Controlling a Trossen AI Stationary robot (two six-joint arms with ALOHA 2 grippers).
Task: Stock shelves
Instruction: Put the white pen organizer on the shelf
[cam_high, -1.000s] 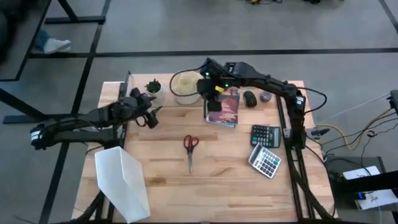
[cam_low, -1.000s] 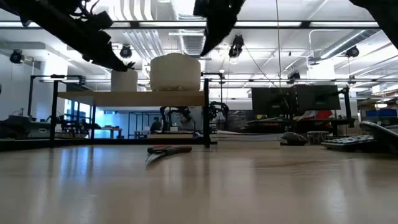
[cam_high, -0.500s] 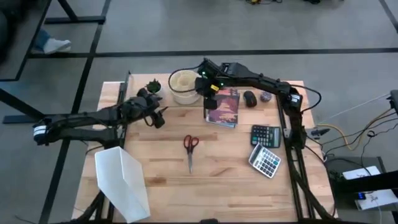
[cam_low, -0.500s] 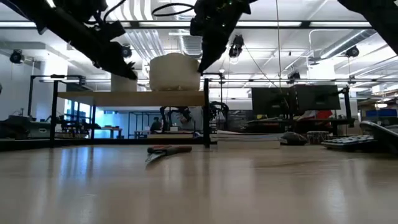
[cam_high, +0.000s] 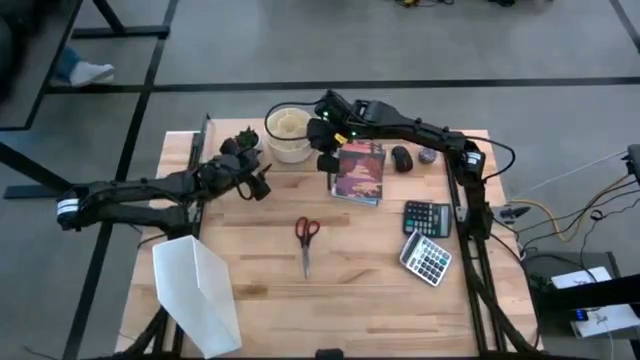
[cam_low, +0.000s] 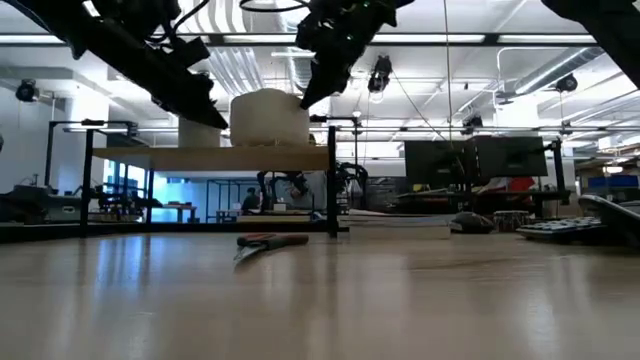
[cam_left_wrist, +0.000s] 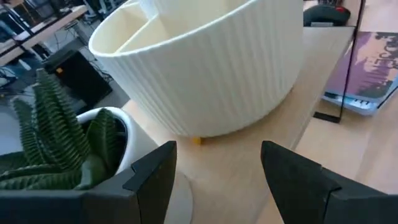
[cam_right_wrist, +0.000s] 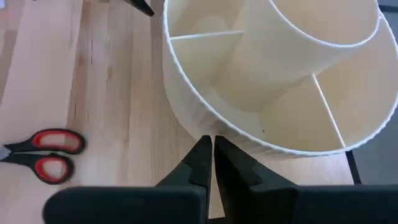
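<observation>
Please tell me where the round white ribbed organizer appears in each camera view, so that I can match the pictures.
High view: the white organizer is at the table's far edge, on the shelf, beside the right gripper.
Low view: it stands on the shelf board, left of centre.
Left wrist view: it fills the upper middle.
Right wrist view: it fills the upper right.
Shared landmark: the red-handled scissors, also seen in the low and right wrist views.

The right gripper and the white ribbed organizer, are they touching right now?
Cannot tell. In the right wrist view the shut right gripper points at the organizer wall, but neither contact nor a gap shows plainly.
</observation>
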